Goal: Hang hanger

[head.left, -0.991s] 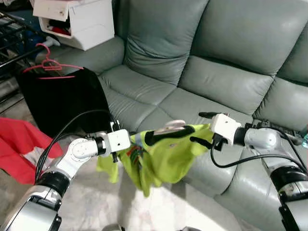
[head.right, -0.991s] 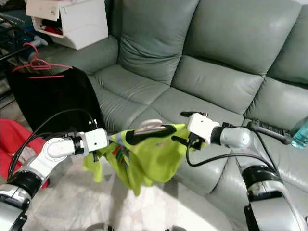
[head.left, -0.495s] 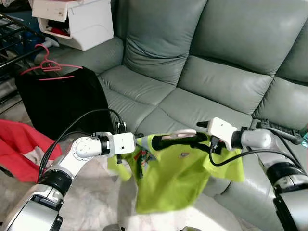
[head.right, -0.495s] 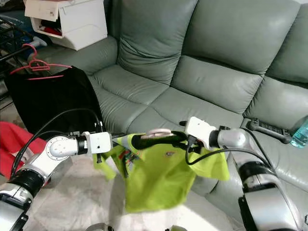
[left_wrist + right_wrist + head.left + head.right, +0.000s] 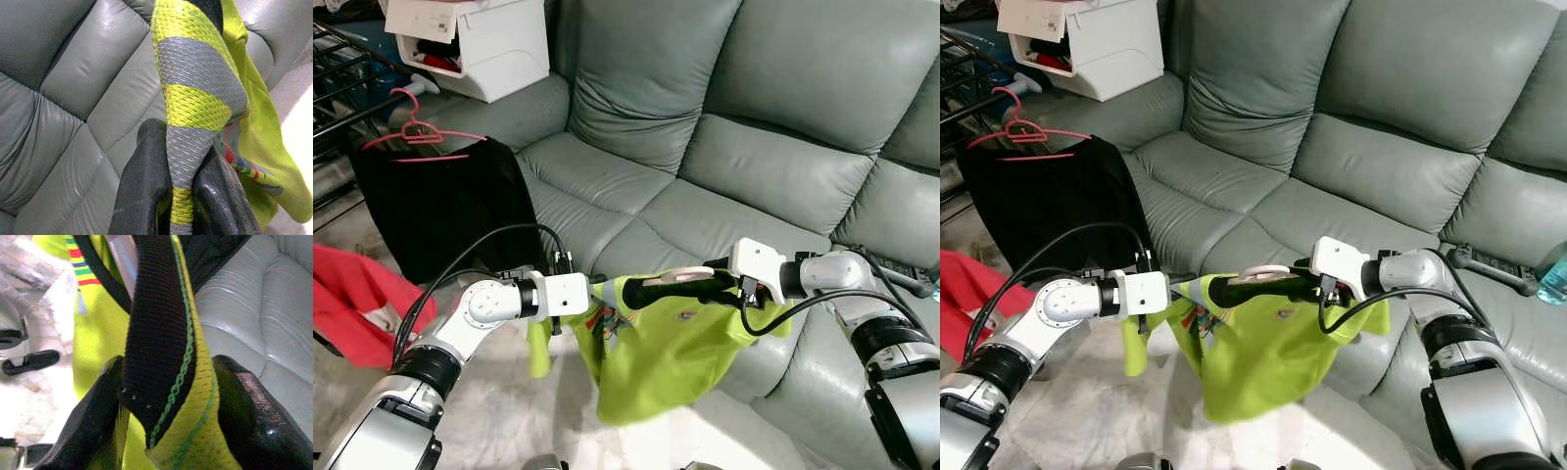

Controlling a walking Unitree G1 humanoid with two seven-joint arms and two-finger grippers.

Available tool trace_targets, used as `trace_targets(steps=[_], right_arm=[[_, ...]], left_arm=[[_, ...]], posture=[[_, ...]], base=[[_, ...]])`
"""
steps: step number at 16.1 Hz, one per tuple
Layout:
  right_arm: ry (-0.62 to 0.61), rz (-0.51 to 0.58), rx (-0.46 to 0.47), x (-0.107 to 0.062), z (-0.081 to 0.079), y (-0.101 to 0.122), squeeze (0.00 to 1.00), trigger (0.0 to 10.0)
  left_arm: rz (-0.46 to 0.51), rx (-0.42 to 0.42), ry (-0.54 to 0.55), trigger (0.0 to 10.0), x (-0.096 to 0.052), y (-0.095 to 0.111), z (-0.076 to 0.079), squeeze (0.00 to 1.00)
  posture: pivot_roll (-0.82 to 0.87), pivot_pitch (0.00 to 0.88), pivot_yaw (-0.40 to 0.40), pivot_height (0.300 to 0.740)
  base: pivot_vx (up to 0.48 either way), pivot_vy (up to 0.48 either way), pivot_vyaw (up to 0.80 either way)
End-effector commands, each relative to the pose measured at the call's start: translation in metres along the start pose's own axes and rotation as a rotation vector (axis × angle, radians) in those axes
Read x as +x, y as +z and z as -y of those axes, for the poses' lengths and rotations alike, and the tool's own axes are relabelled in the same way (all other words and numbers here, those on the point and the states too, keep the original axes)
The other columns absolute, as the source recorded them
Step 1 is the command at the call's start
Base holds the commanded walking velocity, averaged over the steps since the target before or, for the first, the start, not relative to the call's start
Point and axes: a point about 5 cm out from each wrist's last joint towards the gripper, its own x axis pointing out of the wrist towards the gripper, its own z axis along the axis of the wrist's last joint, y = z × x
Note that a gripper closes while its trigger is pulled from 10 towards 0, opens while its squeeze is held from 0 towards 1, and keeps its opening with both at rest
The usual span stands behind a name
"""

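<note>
A lime-green shirt (image 5: 675,343) with a black collar hangs stretched between my two grippers in front of the sofa. A pale hanger (image 5: 671,275) lies along its top edge, mostly hidden by cloth. My left gripper (image 5: 597,287) is shut on the shirt's grey-and-yellow striped edge (image 5: 195,83), which passes between its black fingers (image 5: 142,196). My right gripper (image 5: 710,284) is shut on the black collar band (image 5: 156,308) at the other end of the shirt. The shirt's body droops below both grippers, above the floor.
A grey-green sofa (image 5: 754,166) runs behind the shirt. At the left, a pink hanger (image 5: 416,132) carries a black garment (image 5: 450,211) on a dark rack (image 5: 342,59). A white box (image 5: 480,44) sits on the sofa arm, and red cloth (image 5: 352,304) lies on the floor.
The shirt was bunched between the grippers, then spread out, and now hangs lower and flatter. My right gripper has moved slightly left, toward the left gripper.
</note>
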Motion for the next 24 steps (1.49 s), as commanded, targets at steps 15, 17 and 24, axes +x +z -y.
trace_targets(steps=[15,17,24], right_arm=[[-0.149,0.100,0.228,0.024,-0.006,-0.001,0.00,0.0],[-0.214,0.137,0.302,0.030,-0.005,0.001,0.00,0.0],[-0.235,0.297,0.461,0.065,-0.039,0.023,0.00,0.0]], left_arm=[[-0.051,0.059,0.127,4.0,0.006,-0.001,-0.015,0.00],[-0.082,0.066,0.149,4.8,0.004,-0.006,-0.016,0.00],[-0.119,0.138,0.212,10.0,0.011,-0.009,-0.019,1.00]], posture=[[-0.06,0.000,0.028,0.740],[-0.06,0.000,0.026,0.740],[-0.07,0.000,0.027,0.740]], base=[[0.000,0.000,0.00],[0.000,0.000,0.00],[0.000,0.000,0.00]])
